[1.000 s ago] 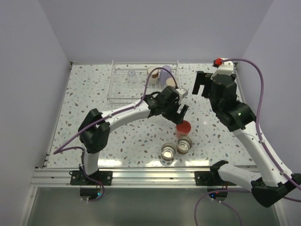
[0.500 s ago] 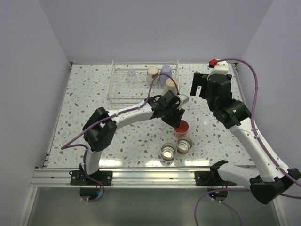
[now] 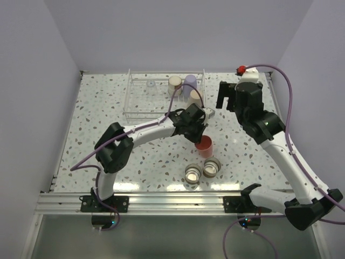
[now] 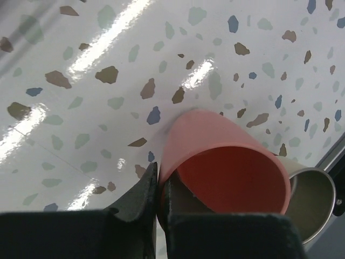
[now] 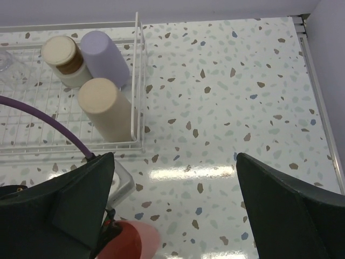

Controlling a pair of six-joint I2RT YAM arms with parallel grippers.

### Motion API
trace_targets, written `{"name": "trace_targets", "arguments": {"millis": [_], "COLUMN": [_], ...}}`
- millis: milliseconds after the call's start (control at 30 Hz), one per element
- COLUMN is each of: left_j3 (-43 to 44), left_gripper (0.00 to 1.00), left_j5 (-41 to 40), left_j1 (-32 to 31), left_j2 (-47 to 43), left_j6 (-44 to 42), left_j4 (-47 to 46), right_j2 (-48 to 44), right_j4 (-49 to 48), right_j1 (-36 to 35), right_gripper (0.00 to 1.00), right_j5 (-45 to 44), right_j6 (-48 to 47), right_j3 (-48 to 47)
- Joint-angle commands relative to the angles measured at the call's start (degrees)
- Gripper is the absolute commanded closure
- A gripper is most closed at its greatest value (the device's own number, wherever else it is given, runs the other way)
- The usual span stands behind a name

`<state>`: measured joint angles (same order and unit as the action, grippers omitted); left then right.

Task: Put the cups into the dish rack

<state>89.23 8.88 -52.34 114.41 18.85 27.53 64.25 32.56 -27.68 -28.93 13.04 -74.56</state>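
My left gripper point(image 3: 199, 135) point(image 4: 160, 197) is shut on the rim of the red-pink cup point(image 3: 204, 145) point(image 4: 226, 162), one finger inside the wall and one outside. The cup leans, mouth toward the wrist camera, just above or on the table. Two silvery-rimmed cups point(image 3: 192, 174) point(image 3: 211, 166) stand upright near the front edge; one point(image 4: 315, 199) shows beside the red-pink cup. The dish rack point(image 3: 129, 94) point(image 5: 137, 81) holds a tan-based cup point(image 3: 174, 82) point(image 5: 62, 54), a lavender cup point(image 3: 190, 81) point(image 5: 105, 56), a beige cup point(image 3: 195, 95) point(image 5: 102, 105) and a clear cup point(image 3: 151, 85). My right gripper point(image 3: 225, 97) point(image 5: 178, 210) hangs open, empty, right of the rack.
The speckled table point(image 3: 108, 124) is walled at the back and both sides. A metal rail point(image 3: 140, 200) runs along the front edge. The left arm's purple cable point(image 5: 48, 121) arcs over the rack's near right corner.
My left gripper dropped onto the red-pink cup and shut on its rim; the cup shifted slightly left. The right arm drifted a little toward the back left, still open.
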Motion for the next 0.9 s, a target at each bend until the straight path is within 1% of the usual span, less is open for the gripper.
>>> {"name": "trace_targets", "arguments": {"millis": [0, 67, 167, 233, 367, 400, 467, 500, 567, 600, 633, 667, 700, 733, 767, 800, 833, 867], "left_j3": [-1.07, -2.3, -5.2, -7.66, -11.09, -12.58, -13.81, -15.21, -16.8, -18.64, -19.61, -20.75, -23.46, -24.88, -26.37, -29.43, -31.03, -32.61], "left_gripper": [1.0, 1.0, 1.0, 1.0, 1.0, 1.0, 1.0, 1.0, 1.0, 1.0, 1.0, 1.0, 1.0, 1.0, 1.0, 1.0, 1.0, 1.0], "left_j5": [-3.69, -4.66, -4.76, -4.67, -2.91, -3.52, -5.1, -5.45, -6.85, -7.21, -7.65, -8.0, -7.92, -7.92, -7.92, -7.83, -8.0, -8.7], "left_j1": [3.28, 5.04, 9.43, 12.95, 18.31, 19.98, 21.39, 22.97, 24.12, 25.25, 25.88, 26.49, 27.63, 28.07, 28.51, 29.04, 29.05, 29.13], "left_j2": [-6.81, -10.85, -15.52, -20.61, -28.96, -32.2, -35.21, -37.92, -40.57, -43.28, -44.61, -46.02, -49.08, -50.59, -53.47, -55.07, -56.39, -59.27], "left_j6": [-0.22, 0.22, 1.36, 2.5, 3.91, 4.61, 5.49, 6.45, 6.81, 7.33, 7.69, 8.13, 8.83, 9.27, 9.62, 10.06, 10.15, 10.33], "left_j4": [-1.68, -2.65, -5.28, -8.1, -13.54, -15.82, -17.5, -19.25, -21.1, -23.03, -24.0, -25.06, -28.98, -30.59, -33.91, -35.86, -37.88, -39.81], "right_j2": [2.19, 3.16, 5.71, 8.15, 12.65, 13.44, 16.15, 17.04, 19.67, 20.64, 21.61, 22.4, 24.06, 24.6, 25.83, 26.27, 26.89, 27.33], "right_j4": [-0.3, -0.3, 0.14, 0.75, 1.28, 1.11, 0.58, -0.03, -1.26, -2.05, -3.71, -4.95, -8.35, -10.56, -12.93, -19.13, -22.5, -25.41], "right_j1": [0.17, 0.26, 0.17, 0.26, 0.17, 0.26, 0.09, 0.17, 0.17, 0.17, 0.17, 0.09, 0.17, 0.17, 0.17, 0.09, -0.09, -0.35], "right_gripper": [0.02, 0.02, 0.02, 0.02, 0.02, 0.02, 0.02, 0.02, 0.02, 0.02, 0.02, 0.02, 0.02, 0.02, 0.02, 0.02, 0.02, 0.02], "right_j5": [1.68, 3.26, 7.21, 9.58, 16.42, 17.58, 20.04, 23.1, 26.62, 28.64, 32.41, 35.05, 37.43, 42.5, 44.81, 47.1, 51.21, 52.21], "right_j6": [-0.2, -0.21, 0.49, 1.63, 6.72, 7.87, 11.37, 12.53, 16.29, 17.8, 19.29, 22.79, 24.91, 26.93, 32.26, 35.27, 38.35, 43.34], "right_j3": [-5.75, -7.69, -12.17, -16.12, -22.45, -24.55, -26.76, -29.12, -30.98, -32.64, -33.36, -33.71, -33.89, -33.63, -32.24, -31.09, -30.04, -29.07]}}
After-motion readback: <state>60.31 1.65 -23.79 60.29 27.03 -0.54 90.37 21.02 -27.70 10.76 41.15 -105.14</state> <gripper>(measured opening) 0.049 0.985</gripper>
